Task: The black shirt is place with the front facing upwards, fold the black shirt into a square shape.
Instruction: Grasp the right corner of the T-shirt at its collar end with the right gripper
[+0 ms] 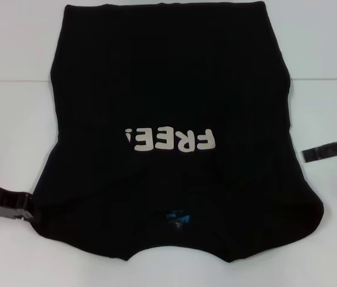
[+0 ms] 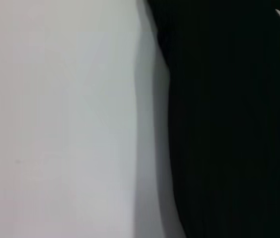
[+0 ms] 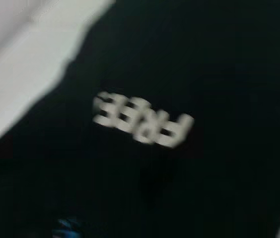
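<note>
The black shirt lies flat, front up, on the white surface. The left pincer touches its left edge, grip unclear. The right pincer hovers off its right edge over bare surface; I cannot tell its opening. The blue label shows in the right wrist view.

Plain white table under soft, even light

left gripper low — right gripper raised
</note>
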`<state>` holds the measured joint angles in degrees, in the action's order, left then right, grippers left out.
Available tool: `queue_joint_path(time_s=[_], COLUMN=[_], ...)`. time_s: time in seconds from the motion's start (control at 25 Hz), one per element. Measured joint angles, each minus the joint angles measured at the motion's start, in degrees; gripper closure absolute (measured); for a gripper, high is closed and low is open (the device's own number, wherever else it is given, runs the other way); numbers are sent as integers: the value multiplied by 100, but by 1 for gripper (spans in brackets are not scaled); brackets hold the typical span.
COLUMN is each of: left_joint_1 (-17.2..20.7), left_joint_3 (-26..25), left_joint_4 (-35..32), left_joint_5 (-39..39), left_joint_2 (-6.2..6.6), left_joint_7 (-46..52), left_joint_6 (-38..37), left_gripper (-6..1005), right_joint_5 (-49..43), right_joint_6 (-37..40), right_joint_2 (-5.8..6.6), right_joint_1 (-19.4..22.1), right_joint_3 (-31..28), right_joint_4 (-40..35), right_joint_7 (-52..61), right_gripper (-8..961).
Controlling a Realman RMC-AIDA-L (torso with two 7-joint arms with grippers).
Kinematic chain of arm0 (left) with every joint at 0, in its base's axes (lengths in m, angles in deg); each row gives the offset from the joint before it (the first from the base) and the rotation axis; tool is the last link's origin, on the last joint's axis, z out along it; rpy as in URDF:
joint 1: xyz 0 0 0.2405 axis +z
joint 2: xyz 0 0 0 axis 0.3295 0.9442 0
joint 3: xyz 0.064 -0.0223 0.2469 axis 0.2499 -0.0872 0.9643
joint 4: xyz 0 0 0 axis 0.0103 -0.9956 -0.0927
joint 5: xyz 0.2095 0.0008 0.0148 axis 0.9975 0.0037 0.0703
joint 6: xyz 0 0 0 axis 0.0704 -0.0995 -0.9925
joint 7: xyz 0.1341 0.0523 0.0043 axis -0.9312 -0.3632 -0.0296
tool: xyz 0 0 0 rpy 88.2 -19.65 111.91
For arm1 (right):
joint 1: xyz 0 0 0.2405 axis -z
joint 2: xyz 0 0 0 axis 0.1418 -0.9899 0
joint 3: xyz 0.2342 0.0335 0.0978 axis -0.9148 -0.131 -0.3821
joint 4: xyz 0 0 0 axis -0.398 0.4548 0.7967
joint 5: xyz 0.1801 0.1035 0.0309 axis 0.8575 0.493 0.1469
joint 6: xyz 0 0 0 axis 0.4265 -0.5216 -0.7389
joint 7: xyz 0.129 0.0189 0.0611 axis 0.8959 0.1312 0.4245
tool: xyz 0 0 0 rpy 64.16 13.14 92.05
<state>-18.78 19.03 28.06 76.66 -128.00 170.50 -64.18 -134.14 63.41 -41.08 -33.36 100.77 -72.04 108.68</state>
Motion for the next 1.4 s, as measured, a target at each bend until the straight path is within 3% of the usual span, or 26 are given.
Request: queue_joint_path(time_s=[0.12,0.32,0.76,1.4], left_joint_1=[-2,-15,3,27], left_joint_3=[-14,-24,-25,-25], left_joint_4=[-2,0,18,32], left_joint_5=[-9,-11,-14,-13], left_joint_2=[0,0,12,-1], left_joint_7=[-64,-130,-159,-199], left_joint_6=[-6,-25,-31,-20], left_gripper=[972,972,971,971], right_joint_5=[-1026,-2402,-2530,-2545], right_joint_6=[277,171,-151,-356], right_joint_2=[-35,-318,-824,-823], right_joint_1=[-495,-1079,-1213,-1059], right_joint_3=[42,354,1260,1302], right_joint_4=[-312,-199,13,353], right_joint_7=[736,1302,1279,1334], right_gripper=[77,77,100,155])
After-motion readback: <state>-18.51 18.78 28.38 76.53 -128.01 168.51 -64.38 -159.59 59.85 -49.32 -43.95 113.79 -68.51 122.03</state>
